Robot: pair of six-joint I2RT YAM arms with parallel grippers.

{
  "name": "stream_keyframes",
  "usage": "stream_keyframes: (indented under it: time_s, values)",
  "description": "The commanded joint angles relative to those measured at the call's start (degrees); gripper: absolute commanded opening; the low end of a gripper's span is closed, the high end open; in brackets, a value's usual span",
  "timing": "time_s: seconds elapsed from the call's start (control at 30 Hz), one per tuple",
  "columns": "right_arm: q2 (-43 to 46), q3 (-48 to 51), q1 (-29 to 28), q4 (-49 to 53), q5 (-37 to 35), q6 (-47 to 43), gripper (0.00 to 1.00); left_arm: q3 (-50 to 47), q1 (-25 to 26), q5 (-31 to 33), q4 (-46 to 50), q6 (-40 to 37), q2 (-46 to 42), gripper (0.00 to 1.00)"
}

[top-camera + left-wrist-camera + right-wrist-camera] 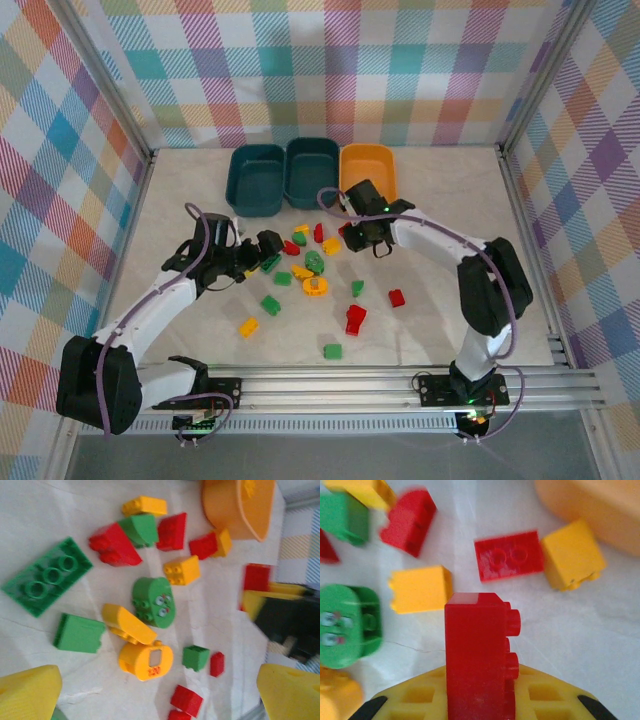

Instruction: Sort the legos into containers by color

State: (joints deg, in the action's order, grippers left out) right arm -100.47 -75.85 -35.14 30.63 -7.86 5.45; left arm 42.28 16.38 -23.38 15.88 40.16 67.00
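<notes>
A red brick (477,655) is being clenched in the right fingers (420,702), likely for carrying to the far tubs (312,175); the left fingers (30,692) are being held apart over the pile (152,602).

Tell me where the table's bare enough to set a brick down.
Bare: the far right corner beside the orange tub; the far left corner beside the left teal tub; the near strip around the lone green brick. Crowded: the brick pile in the middle.
</notes>
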Motion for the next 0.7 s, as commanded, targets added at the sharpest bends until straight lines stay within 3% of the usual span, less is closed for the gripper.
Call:
stream_keyframes:
  time_s: [0.0, 0.07, 0.23, 0.43, 0.57, 0.67]
  values:
    - [-1.42, -6.39, -0.37, -3.19, 0.28, 2.79, 0.18, 1.44, 0.19, 10.69, 8.1, 1.72, -0.26, 1.0]
    - [-7.3, -12.57, -0.21, -4.38, -1.34, 3.97, 0.18, 1.27, -0.18, 13.26, 9.97, 3.76, 0.6, 1.0]
    - [-24.72, -34.5, 0.34, -0.21, -1.89, 5.09, 0.18, 0.85, -0.3, 11.26, 11.06, 5.28, 2.36, 1.0]
    - [-40.33, -59.17, 1.2, 9.12, -1.91, 4.21, 0.21, 1.37, -0.3, 8.31, 12.26, 0.34, 2.2, 1.0]
    - [-46.8, -70.27, 1.73, 14.77, -1.69, 3.98, 0.41, 3.78, -0.3, 12.02, 15.37, -3.85, 4.79, 0.97]
    - [-46.24, -71.3, 1.74, 15.42, -1.56, 3.69, 0.54, 5.65, -0.13, 15.62, 16.29, -5.24, 8.24, 0.93]
